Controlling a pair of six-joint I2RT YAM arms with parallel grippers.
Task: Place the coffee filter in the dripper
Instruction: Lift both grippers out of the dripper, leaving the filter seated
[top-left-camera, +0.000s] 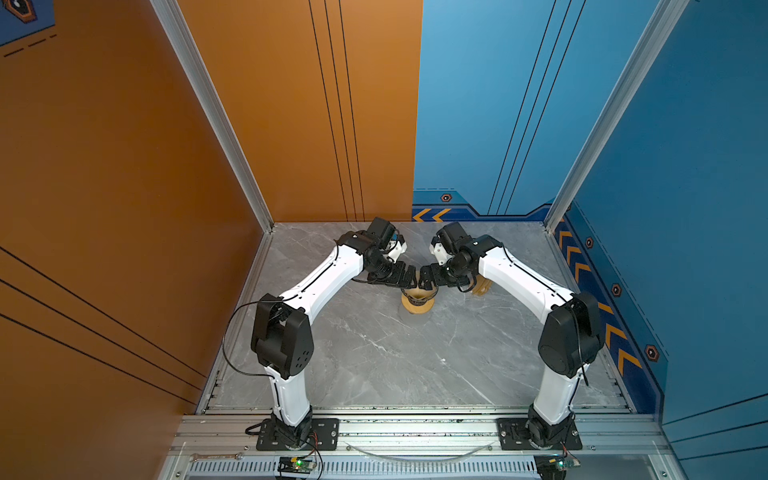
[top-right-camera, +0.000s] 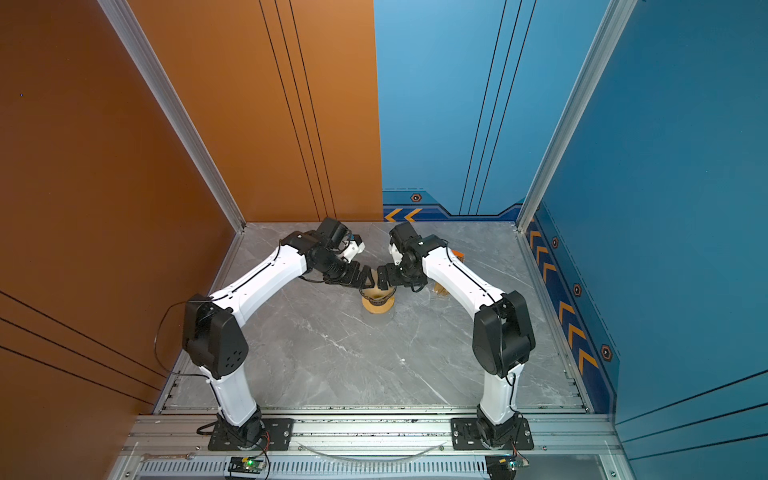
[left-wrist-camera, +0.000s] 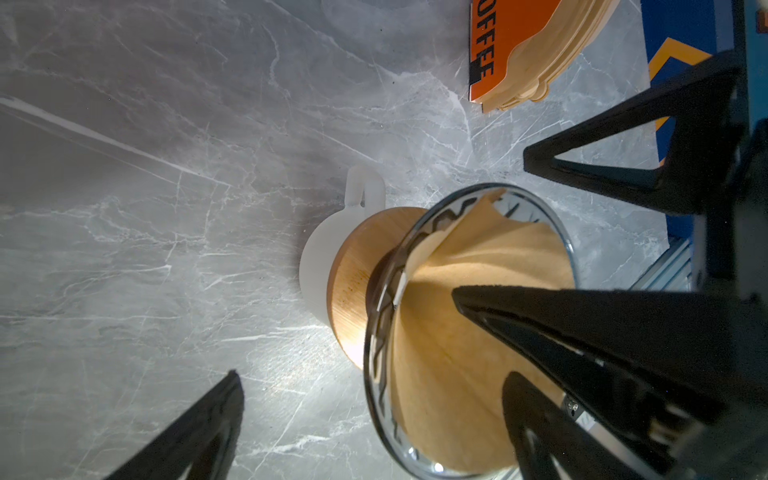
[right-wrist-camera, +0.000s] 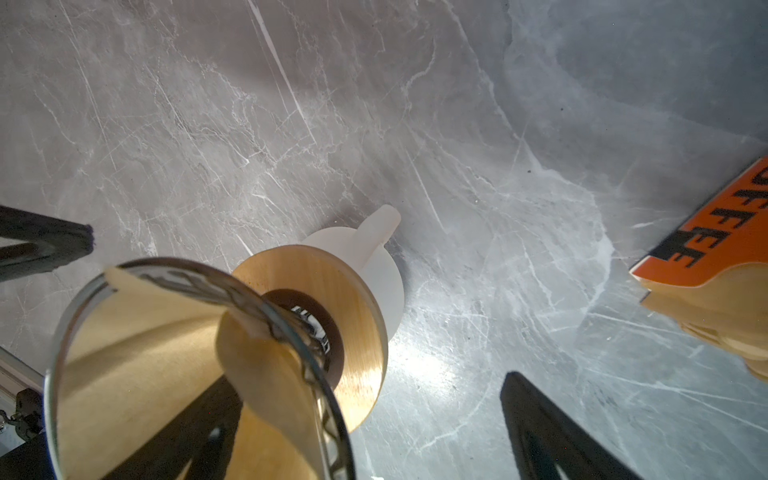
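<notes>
- A tan-brown paper coffee filter (left-wrist-camera: 457, 257) is seated inside the smoky see-through ribbed dripper (left-wrist-camera: 374, 374), beneath the pincers.
- The dripper is borne by a flat wooden ring (left-wrist-camera: 353, 282) atop a translucent white jug (left-wrist-camera: 316, 257).
- The left pincer (top-left-camera: 405, 280) and the right pincer (top-left-camera: 428, 279) are spread wide.

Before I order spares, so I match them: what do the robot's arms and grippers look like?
Both arms, left arm and right arm, have white shells with black joint housings and thin black cables along them. The left gripper and right gripper are black, built of open triangular frames.
</notes>
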